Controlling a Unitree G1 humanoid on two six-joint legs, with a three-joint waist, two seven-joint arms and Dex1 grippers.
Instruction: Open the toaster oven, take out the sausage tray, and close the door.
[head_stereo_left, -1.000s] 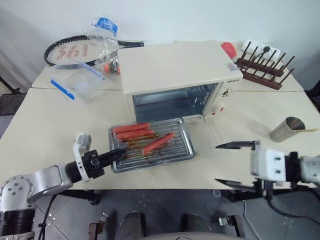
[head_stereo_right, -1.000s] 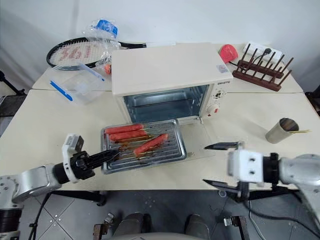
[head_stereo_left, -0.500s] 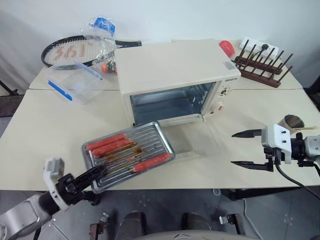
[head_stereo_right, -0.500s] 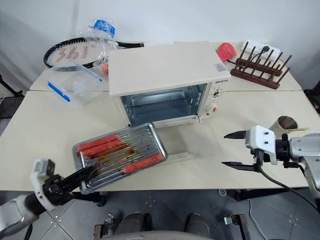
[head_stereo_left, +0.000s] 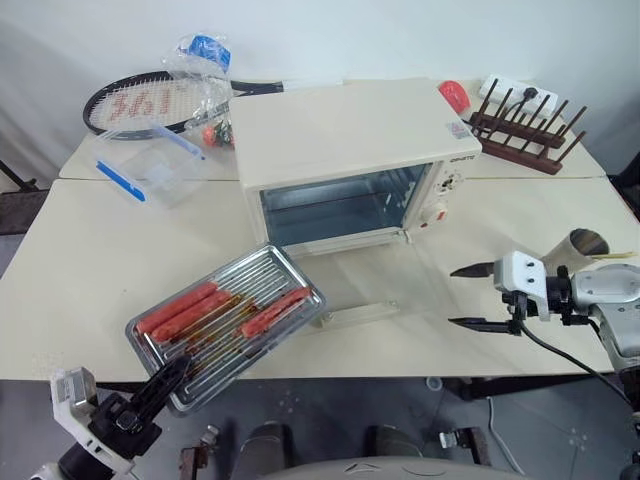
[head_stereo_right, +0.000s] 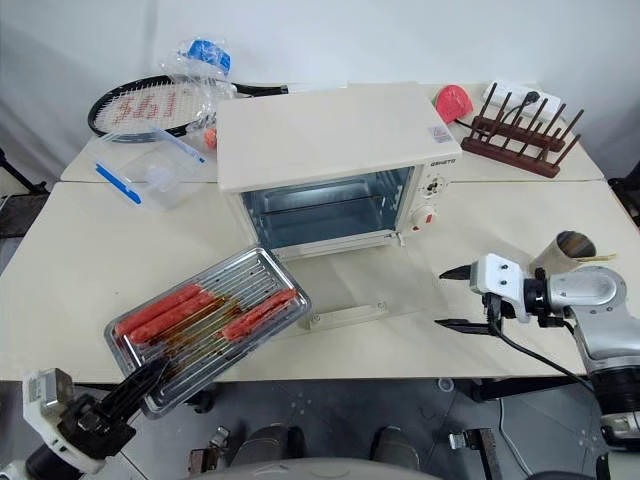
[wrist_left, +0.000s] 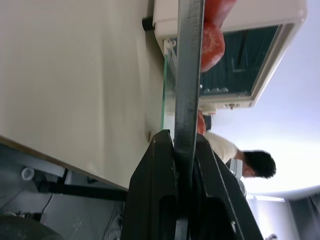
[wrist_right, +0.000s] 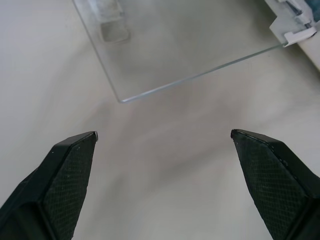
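The left gripper (head_stereo_left: 172, 375) is seen closed tight on the near rim of the sausage tray (head_stereo_left: 262, 280), its jaws pinching the thin metal edge, as the left wrist view confirms. The tray is held out past the front edge of the worktop (head_stereo_left: 70, 270), in front of and to the left of the toaster oven (head_stereo_left: 350, 150), clear of the oven mouth. Three red-orange sausages (head_stereo_left: 176, 306) can be counted on the ridged bottom, two lying close together toward the left end and one a little apart on the right.

The right gripper (head_stereo_left: 478, 295) is held over the worktop to the right of the door (head_stereo_left: 365, 290), its jaws spread to their widest with nothing between them; bare worktop and the corner of the glass panel are shown beyond them in the right wrist view.

The door lies folded down flat in front of the one oven, its bar handle nearest the worktop edge. One tennis racket (head_stereo_left: 140, 100), one clear plastic box (head_stereo_left: 150, 165), one wooden rack (head_stereo_left: 520, 130) and one metal cup (head_stereo_left: 580, 245) are also on the worktop.
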